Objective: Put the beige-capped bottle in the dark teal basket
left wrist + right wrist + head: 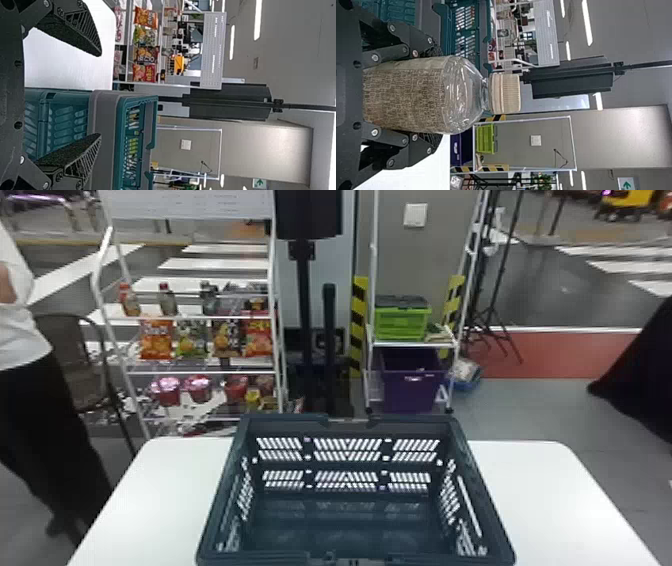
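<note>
Beige-capped bottle (403,97): standing upright between the right jaws, cap (505,94) pointing up and sitting above the grip. One jaw is pressing the left side, the other the right side, both along the labelled body. Whether the base is touching anything, can't tell.

Right gripper (435,95): clamping on the bottle, jaws spread only as wide as its body.

Left gripper (99,94): waiting at the near left, jaws wide apart, holding nothing.

Dark teal basket (410,421): sitting upright on the white table (550,490), open side facing up. Bottle is sitting outside it, to the right and nearer the robot.

Done: grasp looks complete, bottle is being held squarely by both jaws.

Left to do: lowering the bottle onto the table just right of the basket, letting go. Calling it roughly halfway.

Next move: bringing the bottle's base down to the table beside the basket.

Watch: grip is leaving the top free, so a knock of the low end on the table could be tipping it; clear plastic may be flexing under a harder squeeze.
</note>
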Robot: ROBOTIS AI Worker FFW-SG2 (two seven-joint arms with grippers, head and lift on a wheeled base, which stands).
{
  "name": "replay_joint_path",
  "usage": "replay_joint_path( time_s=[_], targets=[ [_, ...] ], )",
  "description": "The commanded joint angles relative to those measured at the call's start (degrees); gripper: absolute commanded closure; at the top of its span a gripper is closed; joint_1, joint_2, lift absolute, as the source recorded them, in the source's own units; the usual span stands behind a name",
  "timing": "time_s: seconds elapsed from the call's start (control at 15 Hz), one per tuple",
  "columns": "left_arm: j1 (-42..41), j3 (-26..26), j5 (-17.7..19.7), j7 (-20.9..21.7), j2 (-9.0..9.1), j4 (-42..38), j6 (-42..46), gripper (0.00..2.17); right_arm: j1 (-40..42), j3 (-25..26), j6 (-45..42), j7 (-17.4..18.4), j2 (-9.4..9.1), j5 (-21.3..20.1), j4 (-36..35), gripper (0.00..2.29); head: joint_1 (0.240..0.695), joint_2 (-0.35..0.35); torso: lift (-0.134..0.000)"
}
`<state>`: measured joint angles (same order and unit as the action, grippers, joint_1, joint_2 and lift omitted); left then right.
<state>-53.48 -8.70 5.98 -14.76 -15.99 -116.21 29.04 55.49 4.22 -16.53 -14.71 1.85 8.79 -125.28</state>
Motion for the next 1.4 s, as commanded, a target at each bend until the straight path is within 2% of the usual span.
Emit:
replay_joint_path(
  time_s=[0.0,0.47,0.73,1.0,1.33],
  targets=[
    [0.04,0.0,0.0,0.0,0.0,0.01,0.0,0.17,0.05,0.0,0.15,0.04,0.0,0.0,-0.05,2.28,0.499,0.0,0.0],
    [0.31,0.0,0.26,0.09,0.0,0.19,0.0,0.17,0.23,-0.09,-0.03,0.04,0.0,-0.09,-0.49,2.28,0.499,0.0,0.0],
    [0.66,0.0,0.35,0.09,-0.09,0.19,0.0,0.17,0.23,-0.18,1.38,0.04,0.0,-0.09,-5.06,2.28,0.499,0.0,0.0],
    [0.92,0.0,0.53,0.09,-0.27,0.28,0.0,0.17,-4.78,-0.53,15.09,0.12,0.0,-0.44,-12.44,2.28,0.499,0.0,0.0],
    [1.01,0.26,1.23,0.17,-0.53,0.81,0.0,0.17,-16.65,-2.81,36.01,1.35,0.0,-1.67,-16.4,2.28,0.499,0.0,0.0]
  ],
)
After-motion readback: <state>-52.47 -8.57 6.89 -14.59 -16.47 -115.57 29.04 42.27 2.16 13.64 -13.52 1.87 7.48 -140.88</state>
